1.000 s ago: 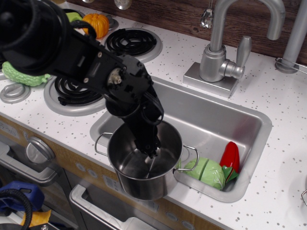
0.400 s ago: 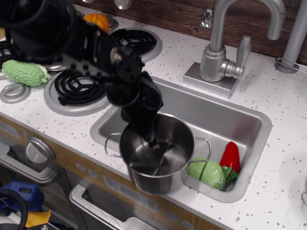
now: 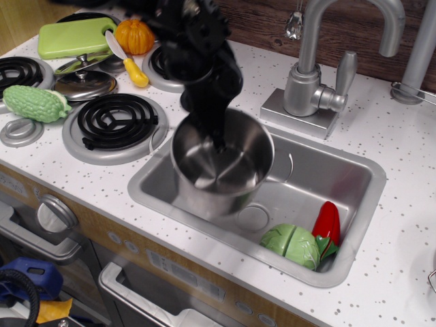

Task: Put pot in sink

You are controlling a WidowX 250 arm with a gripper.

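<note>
The shiny steel pot point(image 3: 231, 178) hangs tilted over the left half of the sink point(image 3: 354, 177), its open mouth facing up and toward the camera. My black gripper point(image 3: 216, 139) comes down from the upper left and is shut on the pot's far rim, one finger reaching inside. One wire handle shows at the pot's right. The pot hides the sink's left floor. The round drain point(image 3: 253, 218) shows just below the pot.
A green cabbage point(image 3: 291, 245) and a red pepper point(image 3: 327, 223) lie in the sink's front right corner. The faucet point(image 3: 320, 75) stands behind the sink. Stove coils point(image 3: 114, 121), a steel lid point(image 3: 83, 83), a green vegetable point(image 3: 35, 103), an orange pumpkin point(image 3: 133, 35) and a green board point(image 3: 75, 35) are at the left.
The gripper has carried the pot up and back from the counter's front edge to over the sink's left half. The arm has swung away from the stove, uncovering the lid and green board.
</note>
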